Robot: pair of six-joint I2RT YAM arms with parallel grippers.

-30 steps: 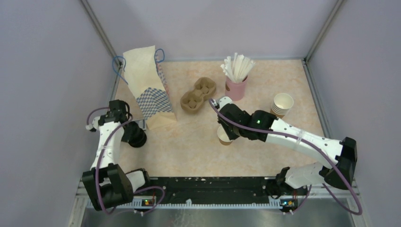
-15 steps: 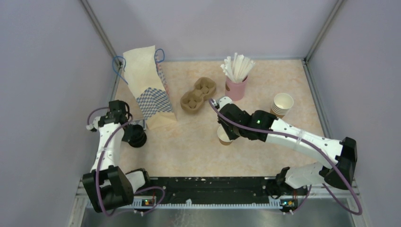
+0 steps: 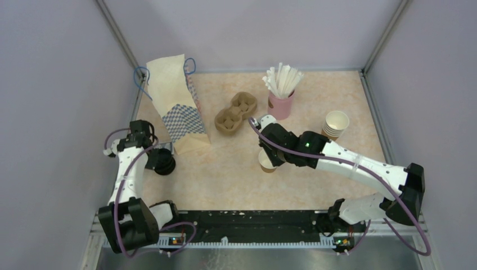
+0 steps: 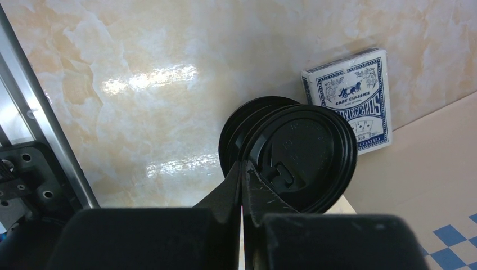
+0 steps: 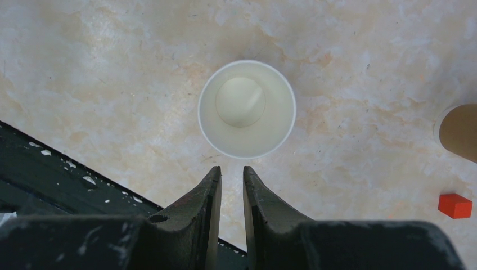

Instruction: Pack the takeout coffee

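Note:
The takeout coffee's cup [image 3: 265, 163] stands upright and lidless, brown outside and white inside [image 5: 246, 108]. My right gripper [image 5: 231, 169] hovers just above its near rim, jaws slightly open with nothing between them; in the top view the right gripper [image 3: 271, 151] covers part of the cup. At the table's left edge, my left gripper [image 4: 243, 164] is shut on the rim of a round black lid [image 4: 304, 157]. That lid sits tilted over another black lid [image 4: 229, 135] beneath it. In the top view the lids [image 3: 164, 162] lie beside the paper bag [image 3: 177, 101].
A box of playing cards [image 4: 351, 98] lies just past the lids, against the bag. A brown cup carrier [image 3: 236, 111], a pink cup of straws [image 3: 281, 104] and a stack of paper cups [image 3: 336, 124] stand further back. A small red block [image 5: 454, 205] lies near the right gripper.
The left gripper's jaws opened slightly, then shut on the lid's rim, and the lid shifted a little to the right. The right arm and the cup have not moved.

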